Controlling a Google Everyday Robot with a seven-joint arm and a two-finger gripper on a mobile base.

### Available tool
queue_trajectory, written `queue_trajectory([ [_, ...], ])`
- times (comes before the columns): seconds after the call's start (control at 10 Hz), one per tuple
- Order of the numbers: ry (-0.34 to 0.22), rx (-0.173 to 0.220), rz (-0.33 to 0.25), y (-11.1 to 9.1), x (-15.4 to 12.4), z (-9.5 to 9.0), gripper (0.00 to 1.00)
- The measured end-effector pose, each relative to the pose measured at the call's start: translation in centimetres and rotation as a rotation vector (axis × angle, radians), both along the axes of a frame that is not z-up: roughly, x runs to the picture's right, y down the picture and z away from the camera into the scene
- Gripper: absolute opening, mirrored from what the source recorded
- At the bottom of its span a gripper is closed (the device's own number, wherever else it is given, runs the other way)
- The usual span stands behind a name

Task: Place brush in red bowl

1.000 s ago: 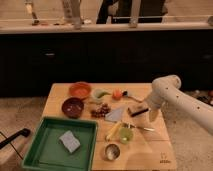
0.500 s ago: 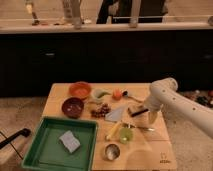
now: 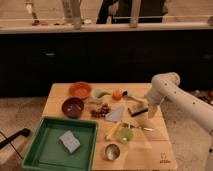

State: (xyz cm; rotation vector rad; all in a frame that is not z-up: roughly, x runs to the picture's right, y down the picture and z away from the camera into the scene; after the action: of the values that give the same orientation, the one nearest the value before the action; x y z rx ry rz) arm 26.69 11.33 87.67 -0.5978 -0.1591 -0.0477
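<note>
Hovering over the wooden surface (image 3: 150,150), my tool (image 3: 151,111) hangs just right of the brush (image 3: 137,111); it holds nothing, though I cannot tell whether it is open. Farther left, a grey wedge (image 3: 116,115) and a dark cluster (image 3: 102,110) lie between it and the dark red bowl (image 3: 73,106).

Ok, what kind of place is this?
Probably a kitchen-style test area: a dark counter runs behind a wooden table set with bowls and a green tray. The gripper hangs low over the table, beside the brush.
</note>
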Motion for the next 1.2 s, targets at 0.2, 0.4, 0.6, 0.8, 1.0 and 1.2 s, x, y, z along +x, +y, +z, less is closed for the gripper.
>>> queue_trajectory([
  [0.2, -0.015, -0.002, 0.042, -1.1, -0.2, 0.2, 0.80],
  [0.4, -0.034, -0.003, 0.086, -1.9, -0.4, 0.2, 0.80],
  [0.6, -0.059, 0.004, 0.120, -2.7, -1.0, 0.1, 0.80],
  [0.8, -0.082, 0.025, 0.156, -3.6, -1.7, 0.0, 0.80],
  [1.0, -0.101, 0.039, 0.201, -4.7, -2.3, 0.2, 0.80],
  [1.2, -0.112, 0.048, 0.247, -5.8, -2.7, 0.5, 0.80],
])
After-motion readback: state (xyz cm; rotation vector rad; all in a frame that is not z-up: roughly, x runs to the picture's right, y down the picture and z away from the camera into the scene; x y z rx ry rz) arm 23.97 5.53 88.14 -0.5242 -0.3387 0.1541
